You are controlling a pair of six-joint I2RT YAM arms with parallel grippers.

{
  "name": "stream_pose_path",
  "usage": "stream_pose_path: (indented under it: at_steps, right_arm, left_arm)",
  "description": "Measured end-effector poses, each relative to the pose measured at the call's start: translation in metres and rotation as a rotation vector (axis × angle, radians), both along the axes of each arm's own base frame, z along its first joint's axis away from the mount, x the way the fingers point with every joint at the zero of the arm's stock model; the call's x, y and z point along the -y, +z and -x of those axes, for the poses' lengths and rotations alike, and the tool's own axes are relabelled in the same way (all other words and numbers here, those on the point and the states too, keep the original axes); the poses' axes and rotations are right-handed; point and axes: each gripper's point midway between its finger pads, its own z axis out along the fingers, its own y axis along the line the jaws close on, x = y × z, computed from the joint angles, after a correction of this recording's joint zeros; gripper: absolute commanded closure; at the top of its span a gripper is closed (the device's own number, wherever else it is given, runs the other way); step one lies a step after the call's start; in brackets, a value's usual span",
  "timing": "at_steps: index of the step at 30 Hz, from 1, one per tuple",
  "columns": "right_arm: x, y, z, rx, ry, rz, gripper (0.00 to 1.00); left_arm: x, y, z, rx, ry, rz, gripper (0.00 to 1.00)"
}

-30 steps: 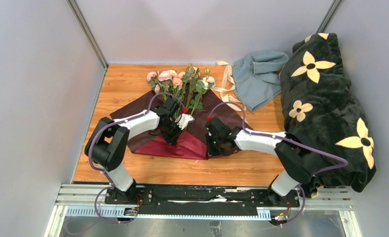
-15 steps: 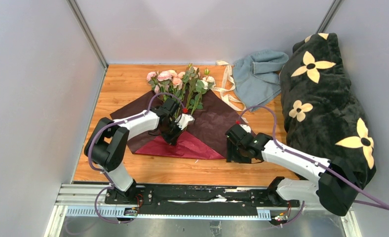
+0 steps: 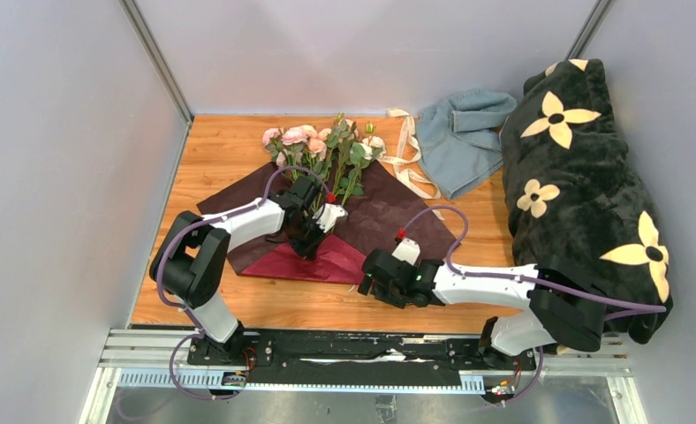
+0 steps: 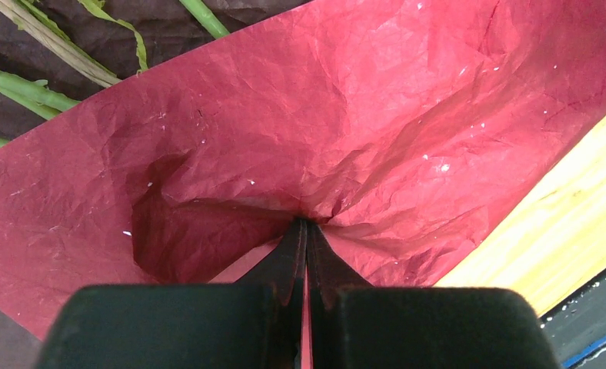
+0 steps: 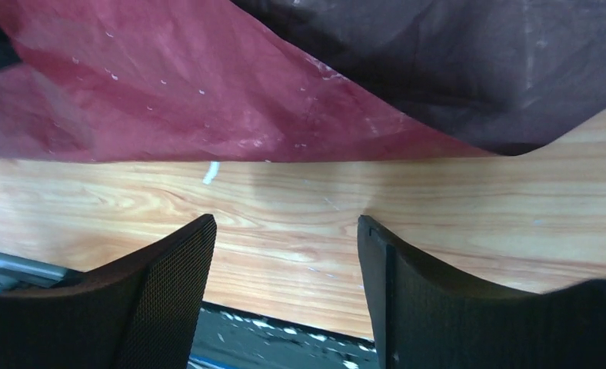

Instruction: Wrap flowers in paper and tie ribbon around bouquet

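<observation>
Flowers (image 3: 313, 141) lie on paper (image 3: 384, 216), ribbon (image 3: 404, 141) beside grey-blue cloth (image 3: 459, 141).

Pink flowers (image 3: 322, 146) atop crinkled burgundy paper (image 3: 389, 216)

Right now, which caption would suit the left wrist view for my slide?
Left gripper pinching a fold of the red paper, with green flower stems beyond and the wooden table at right.

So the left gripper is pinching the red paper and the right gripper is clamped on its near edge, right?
No. The left gripper is shut on the paper, but the right gripper is open, holding nothing, over bare table short of the paper's edge, as the right wrist view shows.
</observation>
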Motion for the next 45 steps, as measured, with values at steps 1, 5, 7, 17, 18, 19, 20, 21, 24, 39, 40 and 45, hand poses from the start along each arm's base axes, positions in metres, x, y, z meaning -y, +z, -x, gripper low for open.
stream_pose_path:
  at_steps: [1, 5, 7, 17, 18, 19, 20, 21, 24, 39, 40, 45]
  right_arm:
    - [-0.003, -0.001, 0.000, 0.005, -0.026, -0.008, 0.29]
    - [-0.011, 0.001, -0.003, 0.023, -0.164, -0.052, 0.33]
    - [-0.008, 0.000, -0.005, 0.025, -0.244, -0.064, 0.36]
    - [-0.011, -0.002, -0.037, 0.091, -0.515, -0.100, 0.55]
    - [-0.010, -0.003, -0.037, 0.093, -0.527, -0.102, 0.61]
    - [-0.009, -0.004, -0.037, 0.093, -0.537, -0.102, 0.68]
    - [-0.007, -0.006, -0.037, 0.094, -0.543, -0.099, 0.75]
    - [-0.005, -0.007, -0.037, 0.094, -0.547, -0.092, 0.81]
    - [0.001, -0.011, -0.039, 0.102, -0.554, -0.067, 0.92]
    - [0.012, 0.031, -0.066, 0.364, -0.119, 0.363, 1.00]
    - [0.012, 0.037, -0.069, 0.394, -0.076, 0.399, 1.00]
    - [0.003, 0.063, -0.078, 0.529, 0.157, 0.573, 1.00]
  left_arm:
    - [0.000, 0.000, 0.000, 0.001, 0.000, 0.000, 0.99]
    - [0.000, 0.000, 0.000, 0.003, 0.000, 0.001, 0.99]
    - [0.000, 0.000, 0.000, 0.006, -0.001, 0.002, 0.99]
    - [-0.002, 0.001, 0.001, 0.012, 0.000, -0.002, 0.99]
    - [-0.002, 0.001, 0.002, 0.013, 0.000, -0.002, 0.99]
    - [-0.003, 0.001, 0.002, 0.012, -0.001, -0.002, 0.99]
    - [-0.003, 0.001, 0.002, 0.014, -0.002, -0.002, 0.99]
    - [-0.003, 0.001, 0.002, 0.014, -0.003, -0.002, 0.98]
    - [-0.003, 0.001, 0.002, 0.014, -0.003, -0.002, 0.98]
    - [0.005, 0.003, -0.011, 0.043, 0.002, 0.010, 0.96]
    - [0.006, 0.001, -0.012, 0.039, 0.003, 0.009, 0.96]
    - [0.010, 0.000, -0.017, 0.026, 0.007, 0.008, 0.93]
